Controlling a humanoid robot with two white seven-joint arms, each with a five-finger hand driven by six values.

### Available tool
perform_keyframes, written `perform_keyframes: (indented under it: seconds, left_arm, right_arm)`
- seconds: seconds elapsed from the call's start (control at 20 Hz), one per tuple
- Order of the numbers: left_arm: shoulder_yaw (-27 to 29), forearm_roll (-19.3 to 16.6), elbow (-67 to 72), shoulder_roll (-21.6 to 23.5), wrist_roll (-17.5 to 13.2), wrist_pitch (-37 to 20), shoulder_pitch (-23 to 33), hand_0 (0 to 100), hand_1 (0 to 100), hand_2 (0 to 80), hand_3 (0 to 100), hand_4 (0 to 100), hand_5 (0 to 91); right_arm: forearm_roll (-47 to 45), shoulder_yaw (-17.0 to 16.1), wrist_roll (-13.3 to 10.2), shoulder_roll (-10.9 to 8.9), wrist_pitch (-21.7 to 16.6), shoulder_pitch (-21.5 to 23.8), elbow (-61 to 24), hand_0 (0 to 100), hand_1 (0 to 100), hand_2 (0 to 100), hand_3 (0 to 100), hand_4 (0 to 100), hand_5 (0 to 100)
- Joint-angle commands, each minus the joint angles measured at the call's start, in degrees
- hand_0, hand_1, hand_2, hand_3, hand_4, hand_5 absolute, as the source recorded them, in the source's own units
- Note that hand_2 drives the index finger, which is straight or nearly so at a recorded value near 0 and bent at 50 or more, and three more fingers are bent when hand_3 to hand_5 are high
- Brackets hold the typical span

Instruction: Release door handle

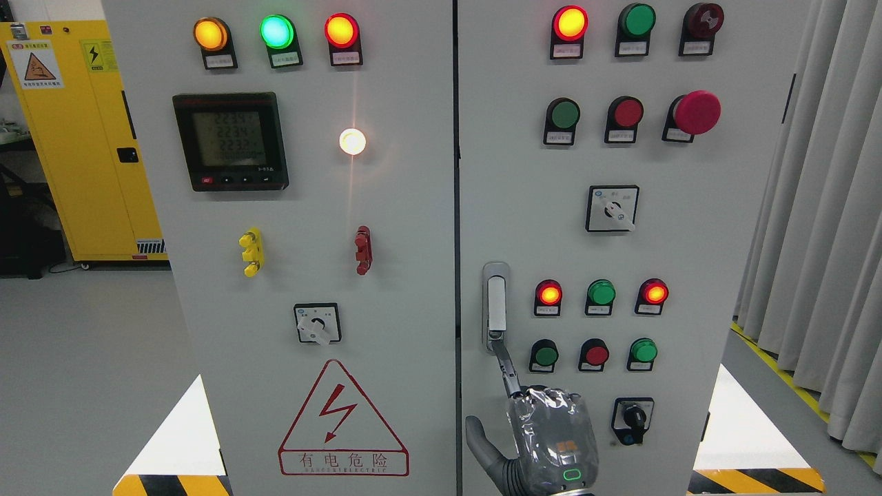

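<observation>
Low on right cabinet door (689,241), near middle seam: door handle (495,306) upright, flat in its plate. Right robot hand (548,441) just below, wide, gripping nothing; one fingertip (505,366) touching handle bottom. Release nearly done, likely; left: pull away.

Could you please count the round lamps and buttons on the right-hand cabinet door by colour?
Red lamps and buttons: 7
Green lamps and buttons: 5
Total: 12

Yellow cabinet (83,138) left, grey curtains (820,241) right, grey floor (76,372).
</observation>
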Motion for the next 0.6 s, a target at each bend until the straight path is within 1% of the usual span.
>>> perform_keyframes:
  seconds: [0.0, 0.25, 0.35, 0.4, 0.5, 0.55]
  left_arm:
    - [0.0, 0.0, -0.8, 0.0, 0.0, 0.0, -1.6, 12, 56, 0.0, 0, 0, 0.0]
    - [0.0, 0.1, -0.8, 0.0, 0.0, 0.0, -1.6, 12, 56, 0.0, 0, 0, 0.0]
    - [0.0, 0.1, -0.8, 0.0, 0.0, 0.0, -1.6, 12, 56, 0.0, 0, 0, 0.0]
    - [-0.1, 0.0, -0.8, 0.0, 0.0, 0.0, -1.6, 12, 56, 0.0, 0, 0, 0.0]
    - [0.0, 0.1, -0.8, 0.0, 0.0, 0.0, -1.6, 12, 56, 0.0, 0, 0, 0.0]
    - [0.0, 0.0, -0.8, 0.0, 0.0, 0.0, -1.6, 12, 56, 0.0, 0, 0, 0.0]
  right_arm:
    - [0.1, -0.1, -0.3, -0.07, -0.3, 0.1, -2.4, 43, 34, 0, 97, 97, 100]
    - [0.0, -0.1, -0.5, -0.16, -0.3, 0.1, -2.8, 43, 34, 1, 97, 97, 100]
    - [-0.1, -0.2, -0.6, -0.25, -0.3, 0.2, -3.2, 43, 34, 7, 95, 96, 100]
    - [-0.2, -0.3, -0.7, -0.25, -0.3, 0.4, -3.4, 43, 34, 15, 93, 95, 100]
    - [-0.2, -0.4, -1.0, -0.25, -0.3, 0.5, -3.6, 43, 34, 25, 91, 93, 100]
    - [-0.2, -0.5, -1.1, -0.25, -0.3, 0.6, -4.0, 44, 34, 27, 91, 93, 99]
